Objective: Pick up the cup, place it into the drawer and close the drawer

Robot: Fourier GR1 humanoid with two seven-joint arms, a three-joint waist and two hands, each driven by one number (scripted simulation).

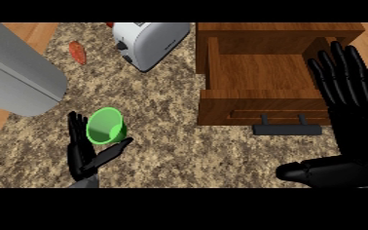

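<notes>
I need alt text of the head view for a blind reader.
The open left hand is at a green cup over a speckled counter. The right hand, open, is by the open wooden drawer; a toaster stands left of it.

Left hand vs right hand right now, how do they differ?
Left hand sits at the green cup, cup between its thumb and fingers; right hand is over the right side of the open drawer, holding nothing. Left hand looks smaller than right hand. Both black, fingers straight.

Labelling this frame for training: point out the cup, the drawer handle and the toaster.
cup (105, 125), head view, on its inner wall.
drawer handle (287, 130), head view, on the bar's middle.
toaster (155, 41), head view, on its body.
</notes>
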